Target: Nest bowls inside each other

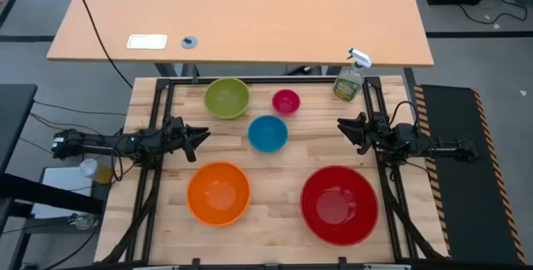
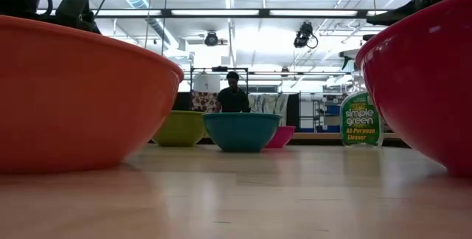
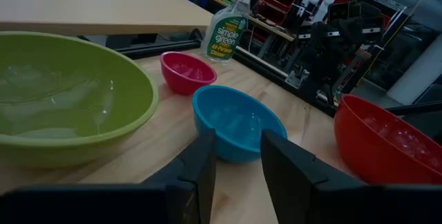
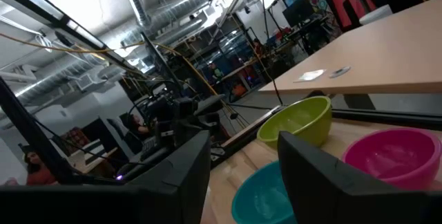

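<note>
Five bowls stand apart, each on its base on the wooden table. The lime green bowl and small pink bowl are at the far side. The blue bowl is in the middle. The orange bowl and big red bowl are near the front. My left gripper waits open at the table's left edge, level, with nothing between its fingers. My right gripper waits open at the right edge, also holding nothing.
A clear spray bottle of cleaner stands at the table's far right corner. A second, lighter table lies beyond the far edge. In the low view a person sits in the room behind. Bare wood lies between the bowls.
</note>
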Motion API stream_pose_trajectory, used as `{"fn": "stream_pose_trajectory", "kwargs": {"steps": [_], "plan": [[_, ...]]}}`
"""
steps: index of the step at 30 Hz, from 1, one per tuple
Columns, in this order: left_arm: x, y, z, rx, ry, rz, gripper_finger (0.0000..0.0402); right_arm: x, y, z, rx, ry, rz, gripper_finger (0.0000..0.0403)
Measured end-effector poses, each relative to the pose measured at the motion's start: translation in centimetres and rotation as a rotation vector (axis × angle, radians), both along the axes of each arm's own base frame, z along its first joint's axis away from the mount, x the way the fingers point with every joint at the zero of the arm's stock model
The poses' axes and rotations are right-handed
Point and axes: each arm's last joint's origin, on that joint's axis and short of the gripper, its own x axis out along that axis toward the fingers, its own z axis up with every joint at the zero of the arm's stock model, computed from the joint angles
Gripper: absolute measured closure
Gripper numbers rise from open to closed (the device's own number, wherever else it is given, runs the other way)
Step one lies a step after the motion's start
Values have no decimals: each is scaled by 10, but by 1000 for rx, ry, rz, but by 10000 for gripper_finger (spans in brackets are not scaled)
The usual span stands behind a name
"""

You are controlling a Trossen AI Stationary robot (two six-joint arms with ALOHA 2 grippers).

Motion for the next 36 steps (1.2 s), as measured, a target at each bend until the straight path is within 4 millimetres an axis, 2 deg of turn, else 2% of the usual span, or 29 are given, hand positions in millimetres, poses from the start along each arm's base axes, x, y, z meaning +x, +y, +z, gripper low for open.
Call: {"fn": "stream_pose_trajectory", "kwargs": {"steps": [17, 21, 25, 30, 36], "plan": [[0, 0, 1, -1, -6, 0, 285, 0, 0, 0, 0, -1, 0, 227], [1, 0, 11, -98, -158, 8, 285, -1, 0, 5, 1, -55, -10, 227], [0, 0, 25, -225, -355, 3, 285, -6, -1, 18, 3, -202, -33, 227], [-3, 0, 38, -244, -495, -11, 285, -13, -2, 31, -21, -341, -93, 227], [-6, 1, 46, -234, -583, -12, 285, -15, -1, 35, 58, -422, -18, 227]]}}
